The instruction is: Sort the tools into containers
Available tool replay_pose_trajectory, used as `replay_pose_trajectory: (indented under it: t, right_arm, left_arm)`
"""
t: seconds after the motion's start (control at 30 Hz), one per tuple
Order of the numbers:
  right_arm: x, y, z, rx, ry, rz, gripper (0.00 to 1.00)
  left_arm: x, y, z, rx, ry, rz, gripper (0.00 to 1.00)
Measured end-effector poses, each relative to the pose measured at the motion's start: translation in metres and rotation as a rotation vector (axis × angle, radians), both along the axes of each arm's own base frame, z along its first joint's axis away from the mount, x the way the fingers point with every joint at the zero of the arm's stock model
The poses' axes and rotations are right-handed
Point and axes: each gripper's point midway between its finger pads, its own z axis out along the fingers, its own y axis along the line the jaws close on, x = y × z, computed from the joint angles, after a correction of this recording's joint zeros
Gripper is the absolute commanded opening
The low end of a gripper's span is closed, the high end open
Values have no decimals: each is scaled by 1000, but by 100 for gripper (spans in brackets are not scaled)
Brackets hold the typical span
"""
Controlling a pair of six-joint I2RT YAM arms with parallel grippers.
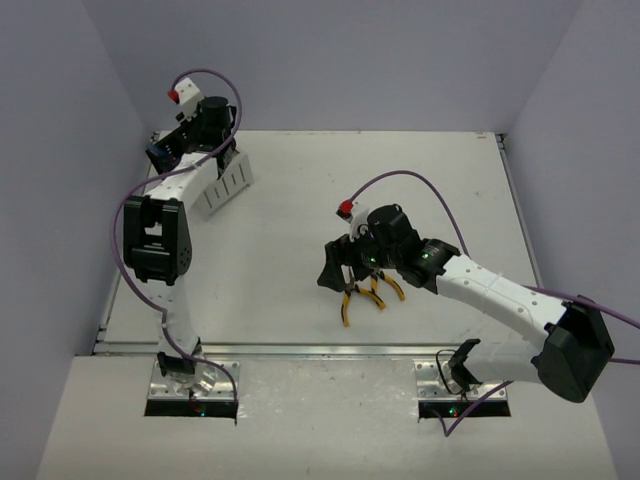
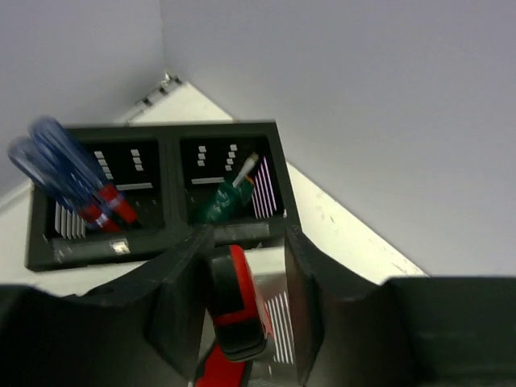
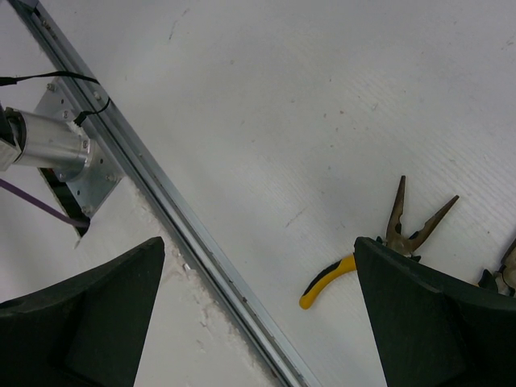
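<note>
In the left wrist view my left gripper [image 2: 242, 242] is open over the containers. A red-black utility knife [image 2: 234, 310] stands in a white bin [image 2: 278, 322] between the fingers, against the left finger, with a gap to the right one. Beyond it the black bin [image 2: 153, 242] holds blue-and-red screwdrivers [image 2: 72, 181] on the left and a green-handled screwdriver [image 2: 218, 201] on the right. My right gripper [image 3: 258, 246] is wide open and empty above the table. Yellow-handled pliers [image 3: 403, 226] lie by its right finger. In the top view both pliers [image 1: 365, 293] lie under the right gripper [image 1: 338, 272].
The row of bins [image 1: 225, 185] stands at the back left by the wall, under the left gripper [image 1: 210, 155]. A metal rail [image 3: 185, 226] runs along the table's near edge, with the left arm's base plate [image 3: 76, 169] beyond it. A second pair of pliers [image 3: 508, 270] shows at the right edge.
</note>
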Motion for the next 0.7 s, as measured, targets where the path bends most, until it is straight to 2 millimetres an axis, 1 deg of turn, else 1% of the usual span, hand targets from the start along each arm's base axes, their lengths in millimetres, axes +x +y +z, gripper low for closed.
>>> replay_pose_trajectory:
  t: [0.03,0.1,0.17,0.23,0.27,0.33,0.37,0.47,0.57,0.6,0.7]
  right_arm:
    - [0,0,0,0,1,1,99]
    - [0,0,0,2,1,3,99]
    - [-1,1,0,3,1,4,99]
    - [-1,0,0,2,2,4,99]
    - [-1,0,-1,2,4,5,99]
    - [-2,0,-3,0,11,9,99]
    - [-3,0,-4,-1,15,12,99]
    - [-6,-1,-9,-8,27,15,99]
    - [-7,-2,-12,-14,33,15,99]
    - [-7,-2,-12,-14,33,15,99]
    - [-7,-2,-12,-14,33,15,99]
  left_arm:
    - [-1,-2,-7,-10,7,-11,55]
    - [-5,-6,-23,-31,32,-34,55]
    - [-12,-11,-39,-54,59,-60,59]
    - [-20,-16,-50,-77,79,-85,62]
    - [-24,-19,-55,-89,89,-99,63]
    - [-27,-23,-57,-106,95,-119,57]
    - [-26,-25,-56,-115,91,-133,54]
    - [-25,-35,-50,-144,74,-176,50]
    - [-27,-43,-30,-162,37,-212,47]
    - [-28,-44,-21,-164,18,-219,49]
    - [-28,-45,7,-163,-36,-226,60]
